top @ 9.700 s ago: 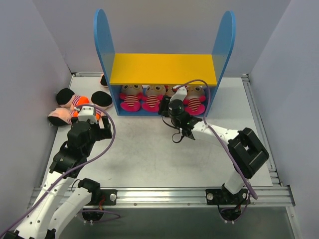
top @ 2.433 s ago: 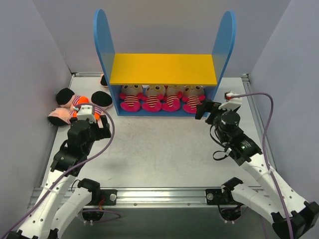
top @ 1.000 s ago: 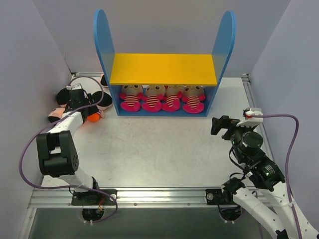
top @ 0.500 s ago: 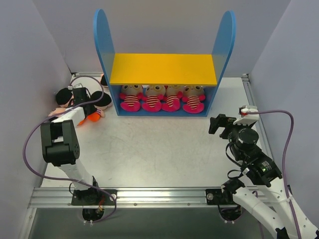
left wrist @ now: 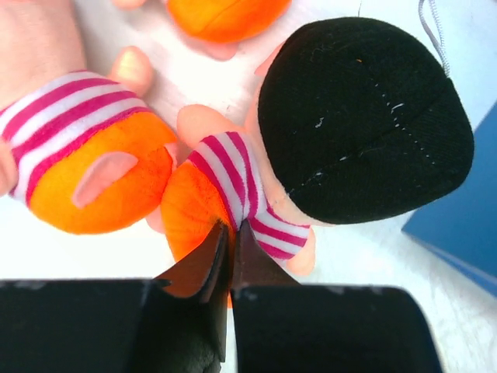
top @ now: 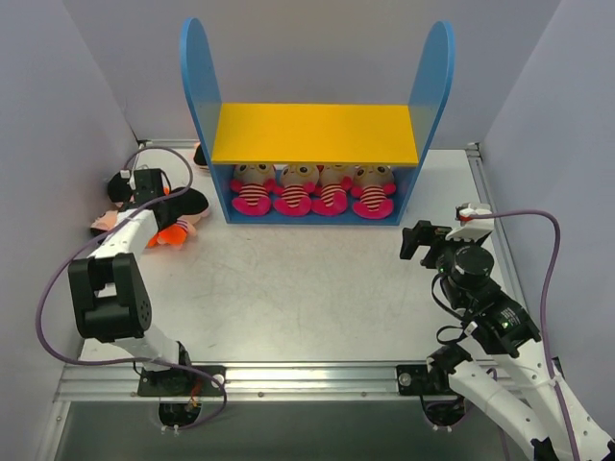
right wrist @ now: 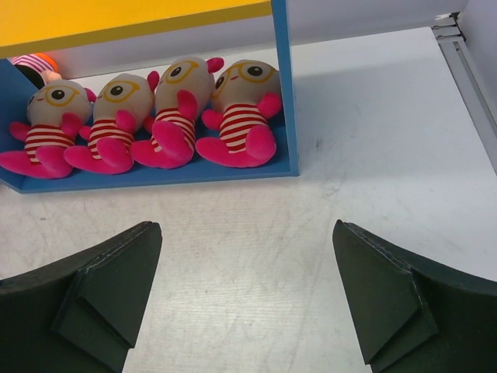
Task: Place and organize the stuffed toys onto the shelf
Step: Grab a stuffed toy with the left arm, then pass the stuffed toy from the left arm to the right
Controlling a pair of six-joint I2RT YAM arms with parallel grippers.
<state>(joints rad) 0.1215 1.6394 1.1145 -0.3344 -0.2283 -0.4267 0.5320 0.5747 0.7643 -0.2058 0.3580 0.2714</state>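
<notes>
Left hand (left wrist: 227, 233) is closed on the orange bottom of a stuffed toy (left wrist: 365, 116) located left of the shelf (top: 314, 133). Right hand (right wrist: 245, 231) stands wide open and empty, right of the shelf.

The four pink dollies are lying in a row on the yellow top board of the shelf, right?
Not quite. The four pink dolls do lie in a row, but on the shelf's blue base, underneath the yellow board, not on top of it. The right wrist view shows this.
</notes>
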